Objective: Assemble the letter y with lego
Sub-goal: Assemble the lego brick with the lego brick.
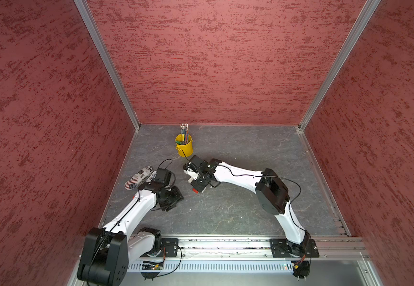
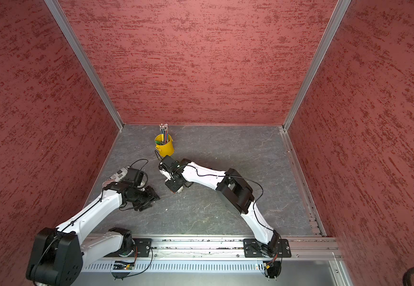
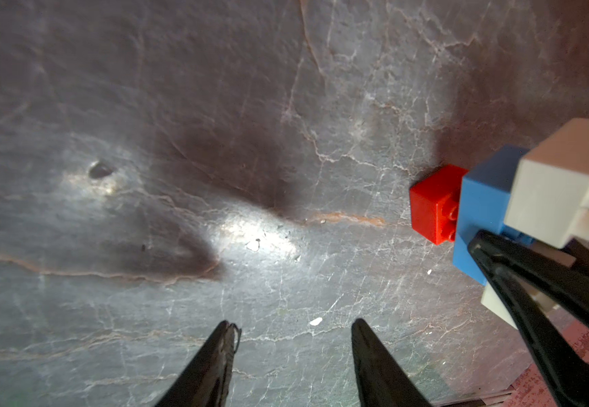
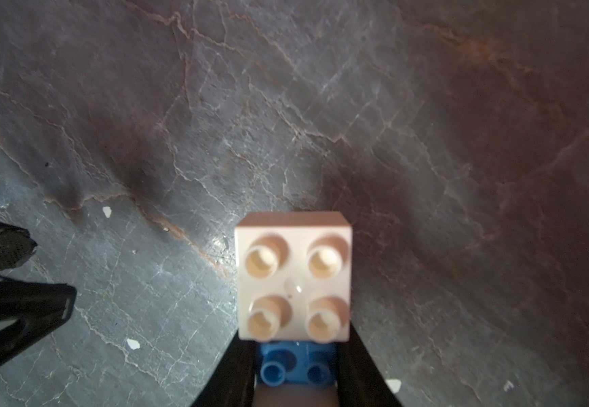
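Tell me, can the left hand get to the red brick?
Probably yes. The left hand is open and empty, with only bare table between it and the red brick. But that brick is just under the blue brick that the right hand grips, so it's a tight squeeze.

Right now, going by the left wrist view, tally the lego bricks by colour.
red brick: 1
blue brick: 1
white bricks: 2
Total: 4 showing, all but the red one joined together; more could be hidden behind them.
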`<state>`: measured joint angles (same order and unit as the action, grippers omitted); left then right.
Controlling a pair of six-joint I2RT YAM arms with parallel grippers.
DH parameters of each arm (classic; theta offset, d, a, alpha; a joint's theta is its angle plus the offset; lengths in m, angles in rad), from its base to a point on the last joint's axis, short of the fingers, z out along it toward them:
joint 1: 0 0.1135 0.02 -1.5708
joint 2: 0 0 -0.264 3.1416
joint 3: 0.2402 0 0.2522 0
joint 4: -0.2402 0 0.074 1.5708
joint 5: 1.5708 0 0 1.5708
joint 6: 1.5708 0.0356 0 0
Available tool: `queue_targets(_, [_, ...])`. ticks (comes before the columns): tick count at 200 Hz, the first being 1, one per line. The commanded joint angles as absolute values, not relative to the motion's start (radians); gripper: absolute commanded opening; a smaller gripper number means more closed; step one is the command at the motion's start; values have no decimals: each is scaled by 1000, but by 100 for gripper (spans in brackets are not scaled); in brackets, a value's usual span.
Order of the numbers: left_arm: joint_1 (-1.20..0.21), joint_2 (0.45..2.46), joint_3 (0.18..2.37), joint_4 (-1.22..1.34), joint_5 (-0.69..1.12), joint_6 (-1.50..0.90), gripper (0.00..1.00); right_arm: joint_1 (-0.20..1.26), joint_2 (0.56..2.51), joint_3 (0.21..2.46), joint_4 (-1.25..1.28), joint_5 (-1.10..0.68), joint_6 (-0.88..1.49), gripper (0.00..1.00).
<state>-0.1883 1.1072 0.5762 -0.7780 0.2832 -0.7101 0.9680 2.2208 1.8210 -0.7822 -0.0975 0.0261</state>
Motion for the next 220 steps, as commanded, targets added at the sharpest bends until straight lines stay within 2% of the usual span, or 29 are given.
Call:
queue_targets(1, [-179, 1112, 570, -762, 284, -717, 55, 976, 2250, 1850, -813, -118, 9, 33])
queue_targets(121, [-178, 1110, 565, -765, 278, -716, 55, 1015, 2331, 1902, -926, 27, -18, 33])
queue_targets(220, [-178, 1107, 566, -772, 273, -715, 55, 1036, 2381, 1893, -933, 19, -9, 28])
